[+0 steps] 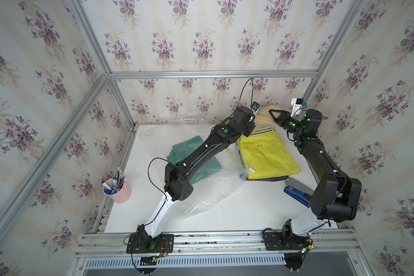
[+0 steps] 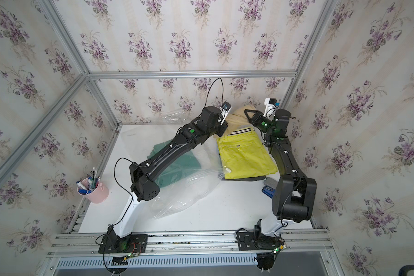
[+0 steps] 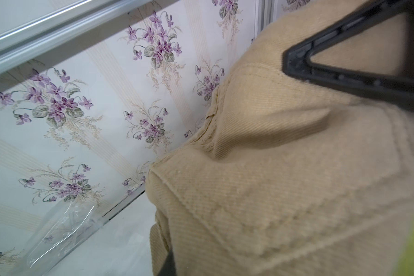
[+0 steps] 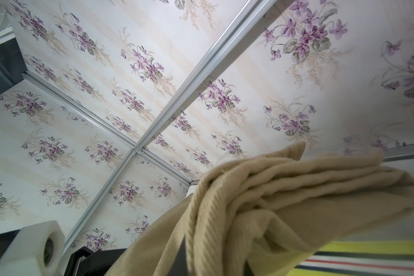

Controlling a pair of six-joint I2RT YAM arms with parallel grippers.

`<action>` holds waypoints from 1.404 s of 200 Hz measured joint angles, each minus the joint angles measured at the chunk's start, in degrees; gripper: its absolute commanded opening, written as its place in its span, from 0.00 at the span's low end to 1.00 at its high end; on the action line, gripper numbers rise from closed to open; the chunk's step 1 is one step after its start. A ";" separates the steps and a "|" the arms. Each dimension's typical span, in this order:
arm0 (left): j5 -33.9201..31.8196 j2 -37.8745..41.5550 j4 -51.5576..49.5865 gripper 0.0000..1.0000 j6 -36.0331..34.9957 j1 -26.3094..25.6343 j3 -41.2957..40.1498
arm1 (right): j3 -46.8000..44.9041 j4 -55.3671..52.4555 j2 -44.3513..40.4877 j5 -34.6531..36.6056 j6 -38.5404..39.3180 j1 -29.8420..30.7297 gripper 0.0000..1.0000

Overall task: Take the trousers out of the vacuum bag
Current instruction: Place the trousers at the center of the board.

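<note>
Left gripper [image 3: 169,261] and right gripper [image 1: 271,112] each clamped the tan trousers [image 1: 264,117], held over the yellow pair [image 1: 265,155]. Two grips likely kept them spread, clear of the bag [image 1: 213,191].

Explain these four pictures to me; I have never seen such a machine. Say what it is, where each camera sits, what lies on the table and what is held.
It is a robot with two jointed arms, the left arm and the right arm, fixed at the near edge of a white table. Two pictures look down from overhead. The other two are close-ups from a camera on each wrist. On the table lie a clear plastic bag with green trousers showing through it, yellow trousers atop a pile, a pink cup of pens and a blue stapler. Each arm ends in a pincer: the left gripper and right gripper both pinch tan trousers, raised at the back.
</note>
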State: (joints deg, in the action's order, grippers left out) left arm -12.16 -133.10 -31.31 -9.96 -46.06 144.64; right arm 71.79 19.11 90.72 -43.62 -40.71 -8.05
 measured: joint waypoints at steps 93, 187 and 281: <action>-4.35 5.88 3.69 0.13 5.33 -7.26 -21.07 | -15.72 -12.72 -11.08 4.66 5.33 -5.40 0.00; -5.22 5.86 4.87 0.42 10.08 -12.81 -30.14 | -25.53 -23.15 -17.86 11.69 7.69 -9.42 0.00; -0.48 22.67 4.59 1.00 15.08 -16.09 -49.53 | -27.32 -30.56 -22.49 22.27 9.55 -10.34 0.64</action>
State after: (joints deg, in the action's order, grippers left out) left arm -12.64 -110.43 -26.72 5.13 -62.15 95.11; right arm 44.47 -11.44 68.23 -21.34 -31.16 -18.39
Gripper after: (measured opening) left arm 0.999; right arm 0.566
